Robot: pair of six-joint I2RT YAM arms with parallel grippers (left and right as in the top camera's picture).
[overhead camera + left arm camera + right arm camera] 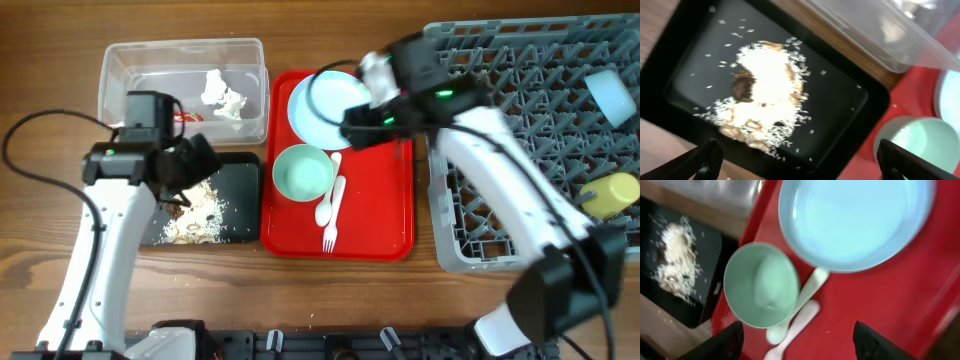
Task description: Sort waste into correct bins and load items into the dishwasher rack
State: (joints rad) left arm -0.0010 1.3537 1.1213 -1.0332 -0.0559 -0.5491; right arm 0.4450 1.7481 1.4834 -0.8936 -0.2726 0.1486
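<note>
My left gripper (185,188) hangs open and empty over the black tray (240,205), which holds the food scraps (198,218); they also show in the left wrist view (765,90). The clear tub (185,60) holds the white tissue (222,92) and red wrapper (186,117). My right gripper (362,130) is open and empty above the red serving tray (375,220), near the light blue plate (325,105). The pale green bowl (303,172), white spoon (323,208) and fork (331,225) lie on that tray. The dishwasher rack (500,140) holds the light blue bowl (612,95) and yellow cup (612,195).
The right wrist view shows the plate (855,220), green bowl (762,285) and spoon (807,292) below the open fingers (802,347). The left wrist view shows the tub's edge (880,30) and green bowl (925,145) beside the black tray (840,115).
</note>
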